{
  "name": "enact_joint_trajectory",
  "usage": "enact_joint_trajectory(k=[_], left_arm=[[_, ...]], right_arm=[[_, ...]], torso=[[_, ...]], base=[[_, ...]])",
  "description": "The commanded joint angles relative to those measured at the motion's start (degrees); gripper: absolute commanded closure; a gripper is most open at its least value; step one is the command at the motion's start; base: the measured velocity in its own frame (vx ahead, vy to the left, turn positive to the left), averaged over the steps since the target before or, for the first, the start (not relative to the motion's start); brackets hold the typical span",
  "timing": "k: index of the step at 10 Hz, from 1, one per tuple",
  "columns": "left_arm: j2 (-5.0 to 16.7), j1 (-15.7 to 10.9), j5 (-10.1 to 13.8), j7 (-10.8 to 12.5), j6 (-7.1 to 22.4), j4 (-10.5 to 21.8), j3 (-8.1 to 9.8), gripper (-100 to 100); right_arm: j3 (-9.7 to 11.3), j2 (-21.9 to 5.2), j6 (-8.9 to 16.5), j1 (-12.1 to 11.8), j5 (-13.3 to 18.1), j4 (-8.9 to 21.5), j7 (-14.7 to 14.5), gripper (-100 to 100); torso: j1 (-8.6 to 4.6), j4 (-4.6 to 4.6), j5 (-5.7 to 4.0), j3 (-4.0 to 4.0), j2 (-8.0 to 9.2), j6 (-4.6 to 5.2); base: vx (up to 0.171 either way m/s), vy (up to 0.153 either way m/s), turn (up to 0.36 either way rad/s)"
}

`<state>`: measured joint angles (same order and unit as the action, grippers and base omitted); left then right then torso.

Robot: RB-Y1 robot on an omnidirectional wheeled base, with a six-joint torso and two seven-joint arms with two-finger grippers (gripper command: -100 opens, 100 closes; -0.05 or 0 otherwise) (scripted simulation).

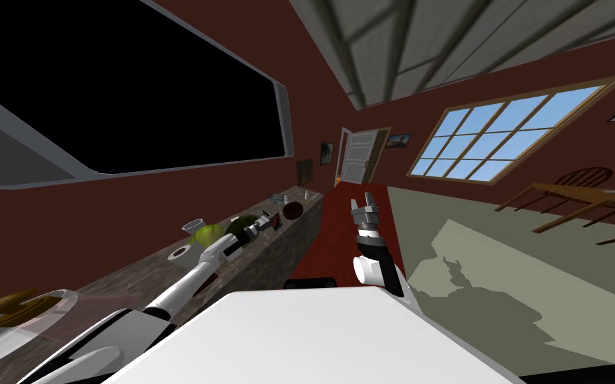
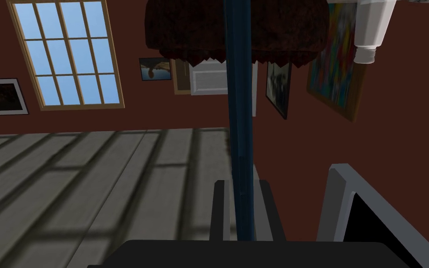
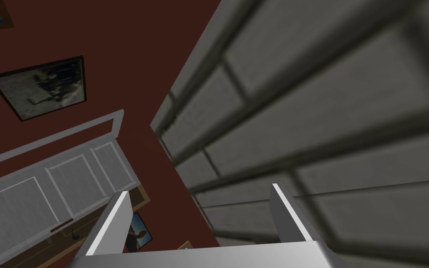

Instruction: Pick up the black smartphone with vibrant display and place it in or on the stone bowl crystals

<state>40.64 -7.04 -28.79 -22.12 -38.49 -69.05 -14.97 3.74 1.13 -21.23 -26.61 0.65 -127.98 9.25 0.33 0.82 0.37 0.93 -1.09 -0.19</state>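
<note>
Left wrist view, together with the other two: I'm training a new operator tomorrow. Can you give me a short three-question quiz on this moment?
1. True or false: the right gripper has its fingers shut.
2. The left gripper is shut on: A) a spoon, B) a thin dark smartphone seen edge-on, C) nothing.
3. Fill in: past the held smartphone's far end, over the counter, sits a dark ____.

Key: 1 false, the fingers stand apart. 2 B. 3 bowl.
</note>
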Motion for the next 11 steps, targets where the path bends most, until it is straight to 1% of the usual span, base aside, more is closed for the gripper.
enact_joint_trajectory(k=[1,2,3,4,5,6,7,8,9,10,11], left_arm=[[0.66,2.29,-0.66,0.73,-0.26,-2.86,0.57,100],[0.66,2.29,-0.66,0.73,-0.26,-3.22,0.57,100],[1.94,4.94,-2.02,1.94,-0.66,-5.29,1.86,100],[1.94,6.18,-2.02,1.94,-0.66,-7.23,1.86,100],[1.94,6.18,-2.02,1.94,-0.66,-7.79,1.86,100],[3.22,8.70,-3.38,3.15,-1.05,-9.71,3.15,100],[3.22,10.07,-3.38,3.15,-1.05,-11.29,3.15,100],[3.22,10.07,-3.38,3.15,-1.05,-12.37,3.15,100],[3.43,9.91,-3.32,3.34,-0.85,-11.91,3.12,100],[3.43,9.95,-3.33,3.41,-0.79,-12.17,3.11,0],[3.85,8.76,-2.73,5.69,-1.65,-12.86,3.96,100]], right_arm=[[0.00,0.00,0.00,0.00,0.00,0.00,0.00,0],[0.00,0.00,0.00,0.00,0.00,0.00,0.00,0],[0.00,0.00,0.00,0.01,0.00,0.00,0.00,0],[0.00,0.00,0.00,0.00,0.00,0.00,0.00,0],[0.00,0.00,0.00,0.00,0.00,0.00,0.00,0],[0.00,0.00,0.00,0.01,0.00,0.00,0.00,0],[0.00,0.00,0.00,0.00,0.00,0.00,0.00,0],[0.00,0.00,0.00,0.00,0.00,0.00,0.00,0],[0.00,0.00,0.00,0.01,0.00,0.00,0.00,0],[0.00,0.00,0.00,0.02,0.00,0.00,0.00,0],[0.00,0.00,0.00,0.02,0.00,0.00,0.00,0]], torso=[[0.00,0.00,0.00,0.00,0.00,0.00],[-0.04,0.01,0.00,0.03,-0.04,0.08],[-0.02,0.00,0.01,0.00,0.02,0.13],[0.03,0.00,0.00,0.03,-0.05,0.02],[-0.03,0.01,0.00,0.04,-0.07,0.09],[-0.02,-0.01,0.01,-0.01,0.02,0.13],[-0.04,-0.01,-0.02,0.01,-0.02,0.04],[-0.07,0.01,-0.01,0.04,-0.06,0.10],[-0.04,-0.03,0.00,-0.02,0.04,0.16],[0.05,-0.04,0.02,-0.07,0.12,0.13],[0.11,-0.05,0.03,-0.09,0.17,0.12]], base=[[0.082,-0.050,0.086],[0.041,-0.030,-0.018],[0.085,-0.030,0.085],[0.088,-0.045,0.101],[0.039,-0.034,0.011],[0.076,-0.052,0.090],[0.090,-0.056,0.095],[0.040,-0.030,0.011],[0.010,-0.010,-0.007],[0.000,0.000,0.000],[0.010,-0.026,-0.072]])
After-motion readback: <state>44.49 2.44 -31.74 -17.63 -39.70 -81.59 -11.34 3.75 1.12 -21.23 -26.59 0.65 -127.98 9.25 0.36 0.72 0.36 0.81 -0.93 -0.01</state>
